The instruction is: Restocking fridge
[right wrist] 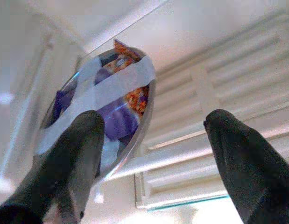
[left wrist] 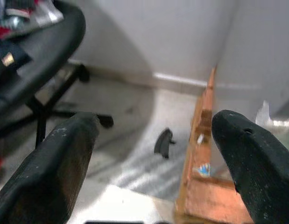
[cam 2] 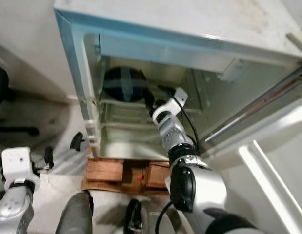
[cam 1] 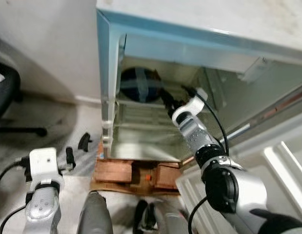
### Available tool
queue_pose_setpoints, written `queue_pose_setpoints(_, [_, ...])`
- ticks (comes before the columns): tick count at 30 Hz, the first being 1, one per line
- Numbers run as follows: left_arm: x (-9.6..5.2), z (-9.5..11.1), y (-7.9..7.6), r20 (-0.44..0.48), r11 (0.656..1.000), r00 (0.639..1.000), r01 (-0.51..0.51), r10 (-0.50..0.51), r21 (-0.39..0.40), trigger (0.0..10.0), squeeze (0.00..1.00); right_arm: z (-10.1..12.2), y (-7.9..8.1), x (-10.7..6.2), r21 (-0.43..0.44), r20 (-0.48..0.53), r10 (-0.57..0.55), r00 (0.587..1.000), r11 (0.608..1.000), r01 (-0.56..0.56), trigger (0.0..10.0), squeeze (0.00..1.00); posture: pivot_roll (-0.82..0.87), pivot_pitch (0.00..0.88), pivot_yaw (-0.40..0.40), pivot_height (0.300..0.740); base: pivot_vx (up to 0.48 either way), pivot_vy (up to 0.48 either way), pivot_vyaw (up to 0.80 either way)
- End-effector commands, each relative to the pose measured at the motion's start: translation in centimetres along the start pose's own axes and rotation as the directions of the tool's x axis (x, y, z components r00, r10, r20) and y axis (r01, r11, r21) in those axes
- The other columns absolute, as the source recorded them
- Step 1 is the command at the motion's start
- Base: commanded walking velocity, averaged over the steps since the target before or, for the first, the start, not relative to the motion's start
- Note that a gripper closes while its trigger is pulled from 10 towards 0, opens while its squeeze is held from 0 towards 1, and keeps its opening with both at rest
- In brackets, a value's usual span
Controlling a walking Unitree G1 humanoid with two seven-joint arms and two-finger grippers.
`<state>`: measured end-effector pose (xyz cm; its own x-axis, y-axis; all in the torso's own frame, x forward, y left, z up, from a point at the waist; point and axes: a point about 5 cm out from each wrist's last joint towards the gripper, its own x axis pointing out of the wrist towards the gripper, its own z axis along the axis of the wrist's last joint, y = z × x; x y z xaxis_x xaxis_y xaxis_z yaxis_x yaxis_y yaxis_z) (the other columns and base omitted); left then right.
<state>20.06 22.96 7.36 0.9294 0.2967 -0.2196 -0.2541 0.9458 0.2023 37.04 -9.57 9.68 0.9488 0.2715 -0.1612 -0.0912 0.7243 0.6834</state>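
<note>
The small fridge (cam 1: pixel 109 73) stands open. On its upper glass shelf (right wrist: pixel 181 154), at the left, sits a round dark bowl (cam 1: pixel 138 84) whose open top is crossed with pale tape (right wrist: pixel 111 86). My right gripper (right wrist: pixel 153 128) reaches into the fridge just right of the bowl. It is open, with one finger (right wrist: pixel 81 154) close beside the bowl's rim and nothing held. My left gripper (left wrist: pixel 153 140) hangs low to the left of the fridge, open and empty, pointing at the floor.
The fridge rests on a wooden pallet (cam 1: pixel 131 173). Its white door (cam 1: pixel 272 165) swings out to my right. A black office chair (cam 1: pixel 4 92) stands at the far left, and a small black part (cam 1: pixel 84 141) lies on the floor near the pallet.
</note>
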Motion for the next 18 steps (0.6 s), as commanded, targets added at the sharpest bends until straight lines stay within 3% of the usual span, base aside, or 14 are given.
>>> queue_pose_setpoints(1, [0.0, -0.7, 0.1, -0.019, 1.0, 1.0, 0.004, -0.004, 0.011, 10.0, 0.0, 0.2, -0.7, -0.3, -0.025, 0.001, 0.003, 1.0, 1.0, -0.003, 10.0, 1.0, 0.32, 0.068, -0.163, 0.74, 0.0, 0.0, 0.0])
queue_pose_setpoints(4, [0.4, -0.4, 0.0, 0.006, 1.0, 1.0, 0.019, -0.019, 0.014, 10.0, 0.0, 0.0, -1.3, -1.0, -0.088, -0.001, 0.032, 0.999, 0.996, -0.032, 10.0, 1.0, 0.32, 0.051, -0.158, 0.74, 0.0, 0.0, 0.0])
queue_pose_setpoints(6, [0.5, -0.3, -0.6, 0.024, 0.998, 0.998, 0.062, -0.063, 0.008, 10.0, 0.0, -0.4, -1.1, -2.0, -0.209, -0.011, 0.125, 0.992, 0.97, -0.125, 10.0, 1.0, 0.3, 0.026, -0.154, 0.74, 0.0, 0.0, 0.0])
queue_pose_setpoints(9, [0.5, -0.2, -1.4, 0.033, 0.992, 0.992, 0.125, -0.125, -0.004, 10.0, 0.0, -0.6, -1.1, -3.5, -0.279, -0.01, 0.175, 0.985, 0.945, -0.171, 10.0, 1.0, 0.28, 0.003, -0.15, 0.74, 0.0, 0.0, 0.0])
queue_pose_setpoints(14, [0.2, -0.7, -2.1, 0.025, 0.985, 0.985, 0.173, -0.172, -0.029, 10.0, 0.0, -0.3, -1.2, -5.5, -0.385, 0.038, 0.213, 0.976, 0.905, -0.182, 10.0, 1.0, 0.25, 0.0, -0.133, 0.74, 0.0, 0.0, 0.0])
queue_pose_setpoints(17, [0.3, -0.8, -2.4, 0.035, 0.98, 0.979, 0.201, -0.201, -0.009, 10.0, 0.0, 0.0, -1.5, -6.8, -0.513, 0.092, 0.219, 0.971, 0.846, -0.142, 10.0, 1.0, 0.23, 0.0, -0.125, 0.74, 0.0, 0.0, 0.0])
queue_pose_setpoints(18, [0.3, -0.8, -2.5, 0.04, 0.979, 0.978, 0.203, -0.203, -0.006, 10.0, 0.0, -0.1, -1.5, -7.2, -0.509, 0.087, 0.227, 0.97, 0.847, -0.152, 10.0, 0.67, 0.22, 0.0, -0.119, 0.74, 0.0, 0.0, 0.0])
